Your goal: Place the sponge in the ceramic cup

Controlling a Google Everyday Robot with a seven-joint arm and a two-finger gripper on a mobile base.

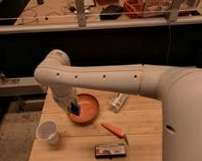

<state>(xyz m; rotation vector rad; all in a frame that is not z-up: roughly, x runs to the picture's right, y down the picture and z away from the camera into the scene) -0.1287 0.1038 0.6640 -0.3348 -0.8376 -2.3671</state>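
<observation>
Gripper, closed on the blue sponge, centre-left of frame.
Sponge held at left rim of orange bowl. White ceramic cup lower left, apart from bowl. Carrot lower centre; dark box near bottom edge; white packet right of bowl. All on wooden surface.

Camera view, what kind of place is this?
Probably a lab or workshop: a cluttered workbench behind, a small wooden table, and the gripper holding the sponge over the orange bowl's left rim.
</observation>
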